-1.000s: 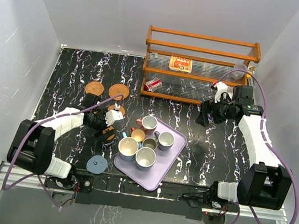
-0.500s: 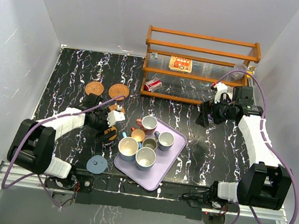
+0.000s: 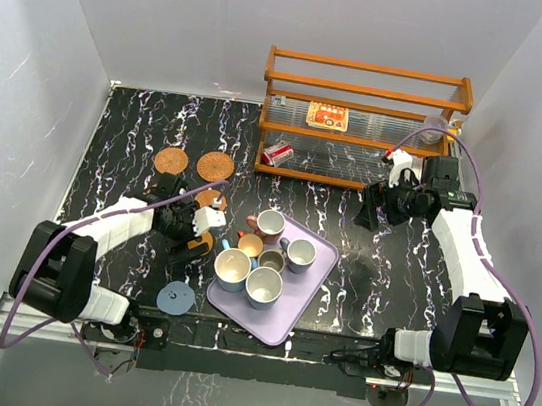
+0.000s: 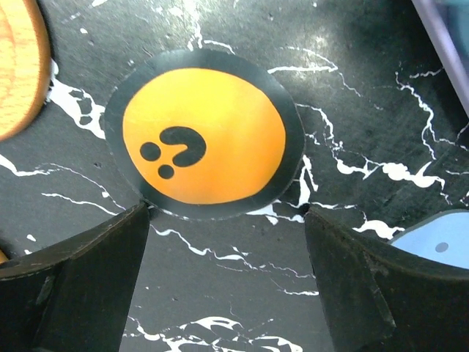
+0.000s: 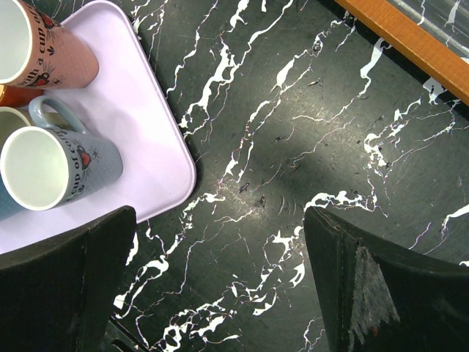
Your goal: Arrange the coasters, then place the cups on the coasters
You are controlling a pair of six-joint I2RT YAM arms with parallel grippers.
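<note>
An orange coaster with black dots and a black rim (image 4: 204, 136) lies flat on the black marble table, just ahead of my left gripper (image 4: 227, 279). That gripper is open, with nothing between its fingers. In the top view the left gripper (image 3: 190, 246) hovers beside the dotted coaster (image 3: 205, 244), left of the lilac tray (image 3: 299, 303). A plain orange coaster (image 4: 15, 66) and a grey-blue coaster (image 4: 440, 235) lie close by. Two rattan coasters (image 3: 171, 161) (image 3: 216, 166) sit farther back. Several cups stand in the tray, among them a pink cup (image 3: 270, 225). My right gripper (image 3: 371, 213) hangs open over bare table.
A wooden rack (image 3: 363, 125) at the back holds a printed packet (image 3: 328, 116) and a red-and-white can (image 3: 278, 154). In the right wrist view the tray corner (image 5: 139, 125) with a pink cup (image 5: 44, 44) and a blue-grey cup (image 5: 51, 169) lies left of the right gripper (image 5: 220, 293).
My left gripper has drawn back a little toward the near edge and its jaws have spread slightly wider, baring more of the orange coaster behind it. The right arm has not moved.
</note>
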